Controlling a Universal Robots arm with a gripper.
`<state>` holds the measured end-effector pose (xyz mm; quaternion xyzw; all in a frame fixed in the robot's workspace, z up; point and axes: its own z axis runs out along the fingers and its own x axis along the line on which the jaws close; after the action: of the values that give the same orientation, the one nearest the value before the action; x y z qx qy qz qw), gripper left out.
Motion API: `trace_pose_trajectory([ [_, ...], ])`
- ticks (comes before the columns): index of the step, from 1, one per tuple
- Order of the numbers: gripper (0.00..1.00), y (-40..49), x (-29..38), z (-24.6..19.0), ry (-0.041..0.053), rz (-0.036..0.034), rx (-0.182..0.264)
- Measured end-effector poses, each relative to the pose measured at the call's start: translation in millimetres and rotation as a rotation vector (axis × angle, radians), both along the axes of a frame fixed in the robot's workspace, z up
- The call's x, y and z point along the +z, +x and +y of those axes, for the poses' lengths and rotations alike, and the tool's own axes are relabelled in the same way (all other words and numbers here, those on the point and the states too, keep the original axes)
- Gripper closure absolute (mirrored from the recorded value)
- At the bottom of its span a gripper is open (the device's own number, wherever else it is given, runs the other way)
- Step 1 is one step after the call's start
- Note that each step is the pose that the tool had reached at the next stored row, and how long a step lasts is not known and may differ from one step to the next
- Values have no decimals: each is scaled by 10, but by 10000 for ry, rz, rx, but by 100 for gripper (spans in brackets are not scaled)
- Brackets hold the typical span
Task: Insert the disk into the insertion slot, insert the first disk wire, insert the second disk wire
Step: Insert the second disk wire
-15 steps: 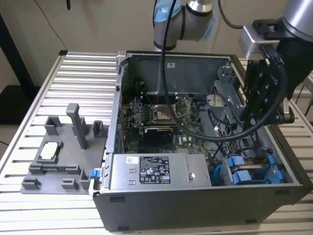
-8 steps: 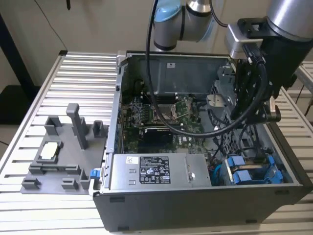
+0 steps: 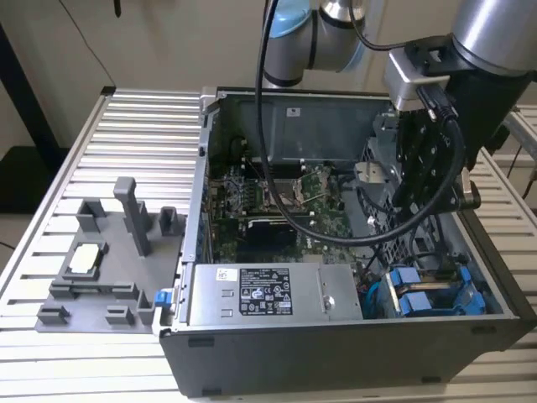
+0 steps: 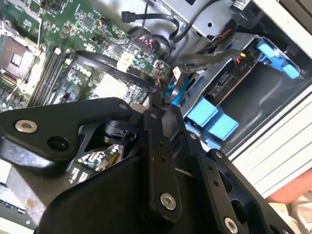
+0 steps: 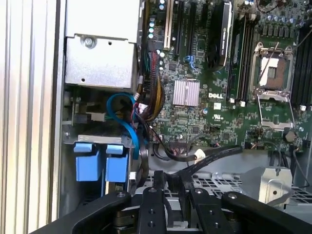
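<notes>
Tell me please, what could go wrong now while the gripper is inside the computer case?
1. The gripper sits among loose wires. The black cable and the blue cable lie close by, so a move could snag or pull one.
2. The motherboard is close beside it, so a sideways swing might strike its parts.
</notes>
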<state>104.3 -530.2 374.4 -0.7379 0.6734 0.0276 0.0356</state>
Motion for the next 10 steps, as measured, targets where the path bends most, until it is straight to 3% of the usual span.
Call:
trace_pose_trajectory([
  [3, 73, -8, -13, 23, 0, -74, 207],
  [10, 73, -94, -42, 41, -3, -351, 327],
])
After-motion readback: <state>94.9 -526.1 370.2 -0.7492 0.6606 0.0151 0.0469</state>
